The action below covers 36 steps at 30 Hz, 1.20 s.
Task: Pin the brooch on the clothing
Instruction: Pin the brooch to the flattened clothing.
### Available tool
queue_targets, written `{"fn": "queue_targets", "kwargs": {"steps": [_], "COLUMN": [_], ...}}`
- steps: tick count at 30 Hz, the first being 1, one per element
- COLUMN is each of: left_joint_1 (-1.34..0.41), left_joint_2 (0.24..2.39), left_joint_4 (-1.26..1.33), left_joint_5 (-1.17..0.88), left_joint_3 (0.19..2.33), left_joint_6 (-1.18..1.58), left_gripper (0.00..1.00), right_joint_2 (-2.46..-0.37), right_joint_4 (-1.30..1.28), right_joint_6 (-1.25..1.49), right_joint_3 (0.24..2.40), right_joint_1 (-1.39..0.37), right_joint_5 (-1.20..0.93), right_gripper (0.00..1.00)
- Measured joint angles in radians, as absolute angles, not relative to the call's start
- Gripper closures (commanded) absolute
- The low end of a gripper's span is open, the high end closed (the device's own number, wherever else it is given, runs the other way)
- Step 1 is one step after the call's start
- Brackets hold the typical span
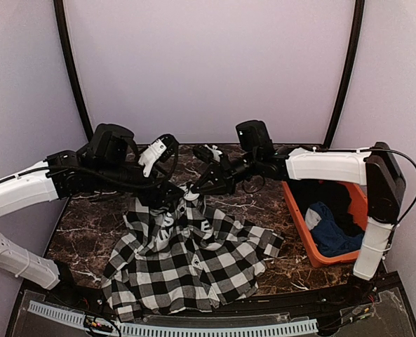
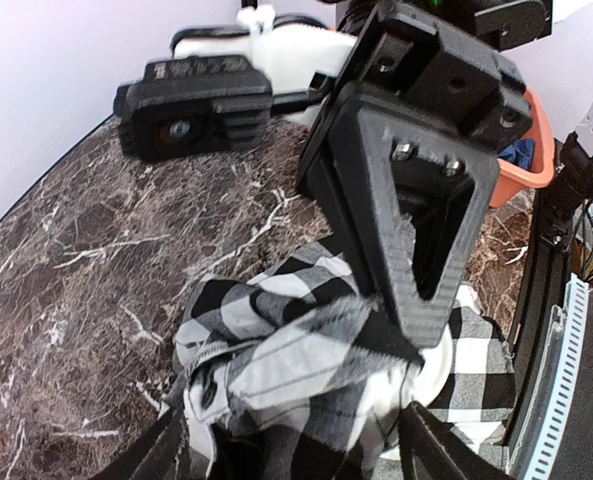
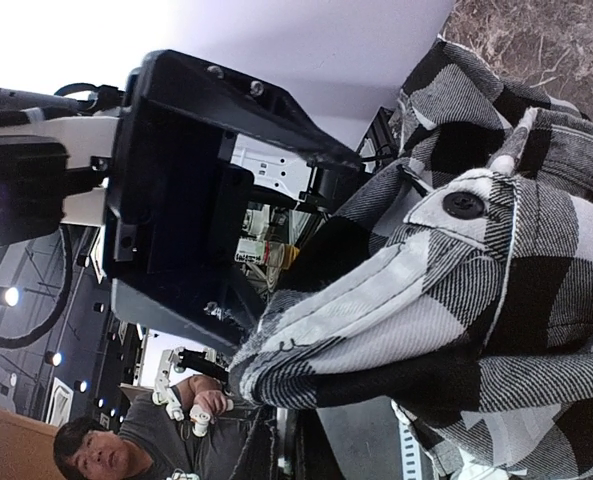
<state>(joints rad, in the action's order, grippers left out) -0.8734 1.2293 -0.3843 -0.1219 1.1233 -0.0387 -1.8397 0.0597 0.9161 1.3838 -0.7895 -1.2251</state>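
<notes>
Right up against the right wrist lens sits a bunched fold of the shirt (image 3: 446, 300), with a black button (image 3: 464, 205) on its pale placket staring back. The right fingers (image 2: 416, 322) are clamped tight on that fold. From the left wrist they show as a black wedge biting down into the checked cloth and holding it up off the bench (image 1: 88, 217). And the left fingers (image 1: 167, 202) are spread wide, one on either side of the raised bunch, gripping nothing; whether they brush the cloth cannot be told. From above, the two arms meet nose to nose over the shirt's upper edge, near the middle of the bench. The rest of the shirt sprawls flat toward the near edge, with white letters showing just below the lifted part. Off to the right, an orange bin (image 1: 299, 226) stands just beside the shirt, a blue garment (image 1: 334, 237) lying inside it.
</notes>
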Motion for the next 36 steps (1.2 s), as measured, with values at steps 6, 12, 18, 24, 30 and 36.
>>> {"fn": "queue_targets", "kwargs": {"steps": [6, 12, 18, 24, 30, 36], "left_joint_1": [-0.866, -0.862, -0.862, -0.862, -0.862, -0.862], "left_joint_2": [1.203, 1.203, 1.211, 1.240, 1.248, 1.248], "left_joint_4": [-0.410, -0.411, -0.395, -0.390, -0.382, -0.382], "left_joint_5": [-0.050, -0.075, -0.146, -0.155, -0.126, -0.079], "left_joint_3": [1.068, 1.056, 1.040, 1.040, 1.040, 1.040], "left_joint_6": [-0.021, -0.017, -0.010, -0.014, -0.017, -0.014], "left_gripper": [0.17, 0.16, 0.50, 0.94, 0.99, 0.99], "right_joint_2": [-1.822, -1.805, -1.805, -1.805, -1.805, -1.805], "right_joint_4": [0.067, 0.071, 0.073, 0.073, 0.052, -0.006], "right_joint_6": [0.893, 0.883, 0.876, 0.873, 0.841, 0.756], "right_joint_3": [1.384, 1.384, 1.384, 1.384, 1.383, 1.383], "right_joint_1": [-0.779, -0.778, -0.778, -0.778, -0.779, -0.792], "right_joint_5": [-1.225, -1.226, -1.227, -1.226, -1.225, -1.224], "right_gripper": [1.00, 1.00, 1.00, 1.00, 1.00, 1.00]}}
